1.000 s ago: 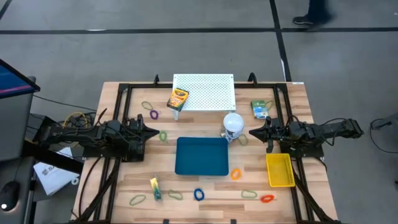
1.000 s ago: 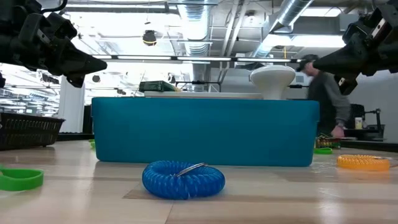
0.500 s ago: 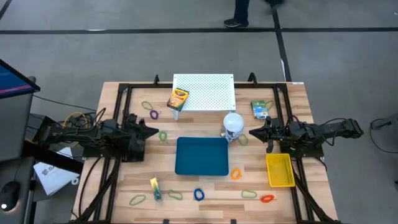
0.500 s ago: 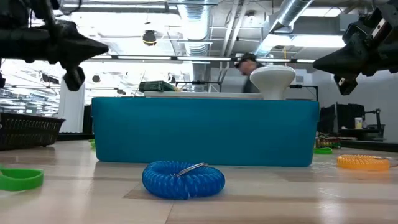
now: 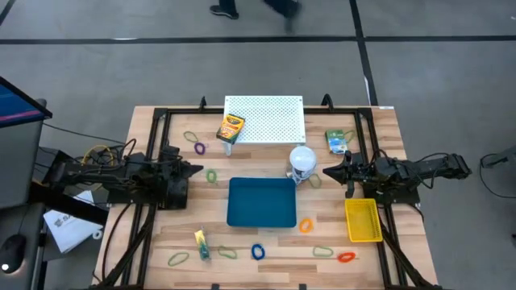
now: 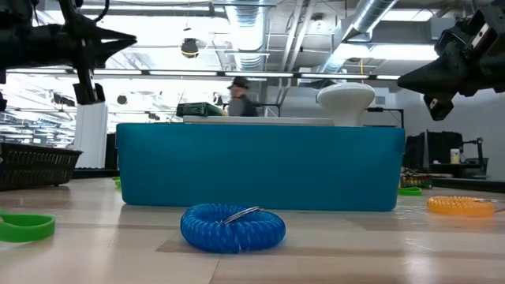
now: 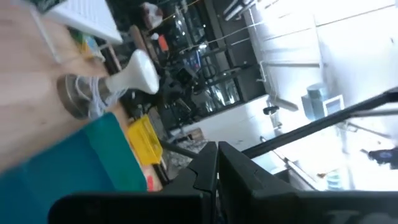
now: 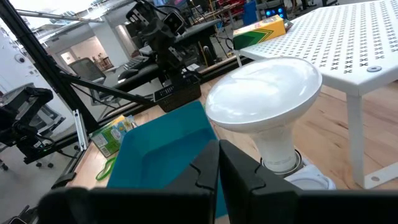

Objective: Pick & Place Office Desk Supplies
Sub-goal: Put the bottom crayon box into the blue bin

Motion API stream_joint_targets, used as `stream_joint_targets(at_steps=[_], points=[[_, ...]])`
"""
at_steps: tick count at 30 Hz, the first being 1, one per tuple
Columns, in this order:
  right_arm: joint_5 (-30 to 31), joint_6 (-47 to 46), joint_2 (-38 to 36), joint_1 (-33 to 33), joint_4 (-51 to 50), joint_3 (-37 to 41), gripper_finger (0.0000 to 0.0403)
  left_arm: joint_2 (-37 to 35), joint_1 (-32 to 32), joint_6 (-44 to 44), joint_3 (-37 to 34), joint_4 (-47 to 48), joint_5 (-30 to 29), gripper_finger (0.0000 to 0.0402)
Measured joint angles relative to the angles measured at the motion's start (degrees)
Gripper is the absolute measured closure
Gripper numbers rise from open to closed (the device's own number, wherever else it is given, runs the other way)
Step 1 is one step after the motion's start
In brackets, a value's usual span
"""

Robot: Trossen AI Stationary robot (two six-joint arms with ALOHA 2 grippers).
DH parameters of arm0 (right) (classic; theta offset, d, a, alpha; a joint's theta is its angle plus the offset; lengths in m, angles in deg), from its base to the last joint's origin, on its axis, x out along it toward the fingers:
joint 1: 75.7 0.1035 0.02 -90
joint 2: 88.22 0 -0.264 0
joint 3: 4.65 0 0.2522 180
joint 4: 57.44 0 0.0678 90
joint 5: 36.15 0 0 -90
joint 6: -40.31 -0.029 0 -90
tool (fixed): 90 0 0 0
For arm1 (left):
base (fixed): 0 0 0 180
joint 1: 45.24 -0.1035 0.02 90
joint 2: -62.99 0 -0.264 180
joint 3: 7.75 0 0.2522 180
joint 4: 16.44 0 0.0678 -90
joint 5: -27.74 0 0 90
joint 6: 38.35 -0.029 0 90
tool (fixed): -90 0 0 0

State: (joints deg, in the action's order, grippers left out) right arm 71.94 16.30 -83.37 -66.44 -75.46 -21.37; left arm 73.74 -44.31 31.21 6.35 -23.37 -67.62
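A: Where are the arms?

B: The left gripper (image 5: 193, 168) hangs over the counter (image 5: 161, 242), fingers pressed together, holding nothing. The right gripper (image 5: 329, 171) is the same, next to the white ball-shaped lamp (image 5: 302, 159).

A: Which thing is closest?

B: A green loop (image 5: 211, 175) lies flat just past the left fingers, toward the teal tray (image 5: 261, 202). The left arm is nearer to it. It looks a little longer one way, but which way is hard to tell.

A: And the crayon box (image 5: 230, 127)?

B: It leans on the white board's (image 5: 266, 118) edge, long side pointing from the front toward the back of the counter.
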Motion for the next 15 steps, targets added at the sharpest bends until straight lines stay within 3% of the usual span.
stream_joint_targets(at_steps=[6,9,15], points=[[0.0,0.0,0.0,0.0,0.0,0.0,0.0392,1.5,2.5,1.3,0.0,-0.7,0.8,0.0394],[1.4,0.0,0.0,-0.3,1.7,0.2,0.0392,3.7,4.6,6.4,0.0,-0.9,-1.0,0.0394],[2.2,-11.5,0.0,-0.5,16.4,0.2,0.0392,12.9,11.9,19.7,0.0,-2.3,-6.4,0.0394]])
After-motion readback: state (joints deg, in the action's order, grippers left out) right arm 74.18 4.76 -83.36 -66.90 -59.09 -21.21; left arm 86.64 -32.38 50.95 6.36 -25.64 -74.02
